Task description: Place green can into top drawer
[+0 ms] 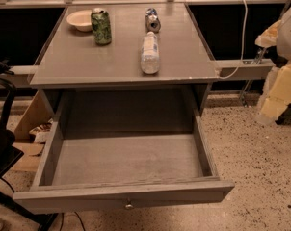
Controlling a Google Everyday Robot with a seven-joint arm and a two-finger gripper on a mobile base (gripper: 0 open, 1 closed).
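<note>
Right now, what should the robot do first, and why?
Probably move the hand, now off the right side of the table, over to the green can: it stands upright by the bowl, and the drawer is already open.

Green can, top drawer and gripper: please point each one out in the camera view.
green can (101, 28): camera view, on its mottled side.
top drawer (87, 197): camera view, on its front panel.
gripper (271, 109): camera view, right edge, at its lower tip.

Drawer (122, 195) is matt wood, green can (101, 27) glossy metal; claw (279, 88) at right.
</note>
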